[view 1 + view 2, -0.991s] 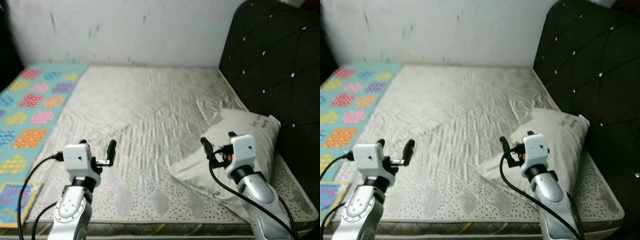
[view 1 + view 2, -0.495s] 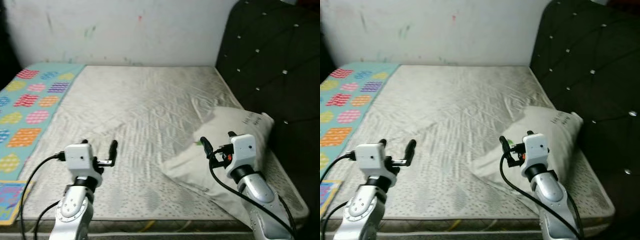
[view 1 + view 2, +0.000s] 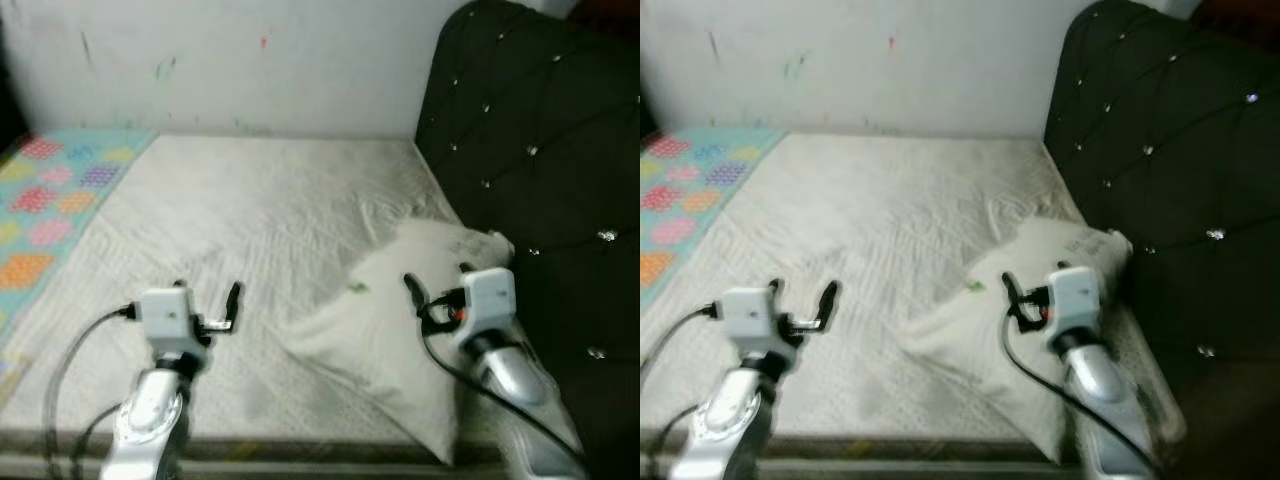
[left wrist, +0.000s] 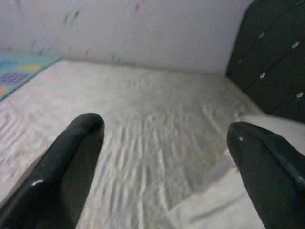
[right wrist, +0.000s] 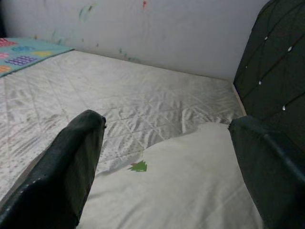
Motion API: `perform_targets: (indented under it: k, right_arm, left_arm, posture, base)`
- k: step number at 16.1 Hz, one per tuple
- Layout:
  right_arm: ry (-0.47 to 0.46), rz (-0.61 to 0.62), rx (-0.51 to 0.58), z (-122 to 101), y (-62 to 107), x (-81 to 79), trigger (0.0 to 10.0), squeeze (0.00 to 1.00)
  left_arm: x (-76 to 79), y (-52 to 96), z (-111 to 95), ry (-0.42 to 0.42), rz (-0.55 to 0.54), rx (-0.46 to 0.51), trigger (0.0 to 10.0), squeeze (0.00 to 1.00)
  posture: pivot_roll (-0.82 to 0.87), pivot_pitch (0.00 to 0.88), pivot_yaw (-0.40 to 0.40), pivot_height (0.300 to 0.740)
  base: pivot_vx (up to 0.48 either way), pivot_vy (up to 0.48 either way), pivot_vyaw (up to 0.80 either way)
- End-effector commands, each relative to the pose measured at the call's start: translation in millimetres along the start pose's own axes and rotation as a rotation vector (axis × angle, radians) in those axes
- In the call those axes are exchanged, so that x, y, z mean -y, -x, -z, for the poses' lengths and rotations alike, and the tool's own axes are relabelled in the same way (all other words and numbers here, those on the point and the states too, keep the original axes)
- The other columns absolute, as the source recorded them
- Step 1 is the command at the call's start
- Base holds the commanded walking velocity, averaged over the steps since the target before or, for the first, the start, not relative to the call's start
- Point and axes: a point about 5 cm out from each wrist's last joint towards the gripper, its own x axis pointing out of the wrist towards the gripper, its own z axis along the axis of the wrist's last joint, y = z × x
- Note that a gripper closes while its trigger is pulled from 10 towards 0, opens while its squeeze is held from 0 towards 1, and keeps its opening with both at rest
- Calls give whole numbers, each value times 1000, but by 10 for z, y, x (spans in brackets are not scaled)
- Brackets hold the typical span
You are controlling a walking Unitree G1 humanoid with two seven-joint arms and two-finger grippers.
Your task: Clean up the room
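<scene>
The robot is moving right along the bed, both pincers spread and empty, right pincer (image 3: pixel 438 290) nearest the pillow (image 3: pixel 400 330) at 3 o'clock; a grasp is judged next.

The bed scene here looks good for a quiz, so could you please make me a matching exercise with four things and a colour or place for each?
Things:
1. pillow
2. headboard
3. play mat
4. right gripper

Descriptions:
A. black, tufted, with shiny studs
B. turquoise with coloured patches, along the robot's left side of the mattress
C. white, lying on the mattress near the headboard
D. raised over the pillow, fingers apart

Pairs: 1-C, 2-A, 3-B, 4-D
</scene>
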Motion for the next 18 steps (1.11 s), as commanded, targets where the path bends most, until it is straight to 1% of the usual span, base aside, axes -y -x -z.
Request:
perform_targets:
  k: [1,2,4,7,13,14,16,17,18]
  right_arm:
    - [15,3,6,-33,7,44,10000,0]
    - [18,-3,4,-28,19,44,10000,0]
    - [35,-8,-2,-4,34,80,10000,0]
    - [39,6,6,-19,-9,94,10000,0]
    - [66,22,-4,-27,-81,121,10000,0]
    - [65,19,-2,-21,-102,99,10000,0]
    - [-33,-32,-33,53,-116,12,10000,0]
    - [-20,-42,-24,33,-137,-12,10000,0]
    - [-22,-46,-14,-8,-183,-47,10000,0]
  left_arm:
    - [15,-27,-40,-4,3,11,10000,0]
    - [15,-28,-39,-3,3,11,10000,0]
    - [11,-32,-45,4,0,21,10000,0]
    - [-6,-39,-44,3,-5,26,10000,0]
    - [-28,-88,-111,-29,2,52,10000,0]
    - [-37,-92,-143,-34,1,62,10000,0]
    - [-63,-88,-163,-42,-4,67,10000,0]
    - [-51,-105,-185,-46,-4,76,10000,0]
    - [-21,-126,-266,-60,6,108,10000,0]
  posture:
    - [-112,0,-11,740]
    - [-112,0,-11,740]
    - [-111,0,-7,740]
    - [-108,0,-8,740]
    - [-80,4,-16,740]
    - [-69,0,-12,740]
    - [-59,0,-9,740]
    - [-49,0,-9,740]
    - [-46,0,-8,740]
  base:
    - [0,-368,0]
    - [0,-364,0]
    - [0,0,0]
    - [0,0,0]
    - [0,0,0]
    - [0,0,0]
    - [0,0,0]
    - [0,0,0]
    - [0,0,0]
